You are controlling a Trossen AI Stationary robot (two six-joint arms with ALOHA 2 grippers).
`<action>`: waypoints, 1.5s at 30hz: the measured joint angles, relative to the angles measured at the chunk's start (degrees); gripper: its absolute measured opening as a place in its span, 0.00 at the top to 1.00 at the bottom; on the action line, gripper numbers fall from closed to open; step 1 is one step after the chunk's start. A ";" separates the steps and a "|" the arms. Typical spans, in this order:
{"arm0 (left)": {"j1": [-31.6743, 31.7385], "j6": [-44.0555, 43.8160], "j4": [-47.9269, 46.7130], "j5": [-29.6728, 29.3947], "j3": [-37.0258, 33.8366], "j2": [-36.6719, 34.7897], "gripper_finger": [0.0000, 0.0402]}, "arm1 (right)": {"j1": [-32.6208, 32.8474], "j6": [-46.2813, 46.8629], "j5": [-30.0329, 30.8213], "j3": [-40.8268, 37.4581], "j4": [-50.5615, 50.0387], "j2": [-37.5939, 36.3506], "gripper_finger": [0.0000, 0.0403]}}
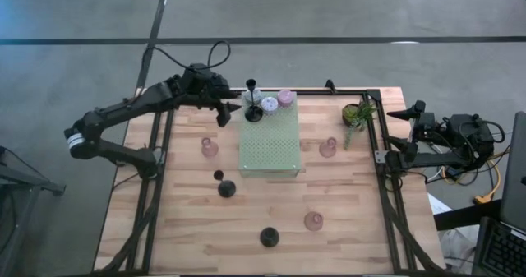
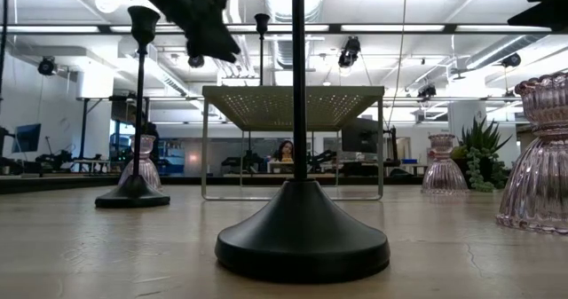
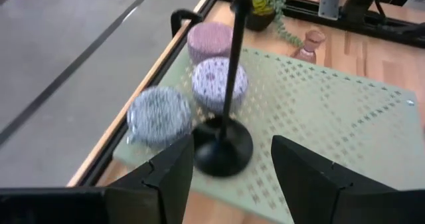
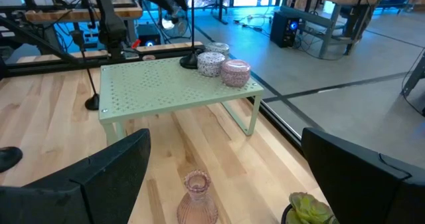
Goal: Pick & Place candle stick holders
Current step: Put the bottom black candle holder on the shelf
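- Two arms flank the table [image 1: 271,211]; the right hand [image 1: 408,113] waits spread at its edge.
- Green mat [image 1: 271,145] collects holders, judging by three round ones [image 1: 278,101].
- Left hand [image 3: 229,167], fingers spread, straddles a black candle holder [image 3: 222,151] standing there, apparently released.

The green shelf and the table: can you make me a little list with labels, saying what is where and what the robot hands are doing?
shelf: green perforated mat on legs, mid-table
on shelf: black holder, three round pastel holders at its far end
on table: three pink glass holders, two black holders
plant: near right edge
left gripper: open, beside the black holder on the shelf, not holding it
right gripper: open, waiting at right edge
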 joint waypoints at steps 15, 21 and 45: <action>-3.64 -10.81 -12.80 -0.49 0.02 -16.40 0.49 | 0.01 0.00 -0.02 0.02 -0.01 0.01 0.05; -11.88 -15.87 -12.63 -3.65 -0.40 -21.53 0.55 | 0.01 0.00 -0.01 0.01 -0.01 0.01 0.05; -53.84 -23.85 9.23 -35.05 -0.94 -9.39 0.65 | 0.01 0.00 -0.02 0.00 -0.01 0.01 0.05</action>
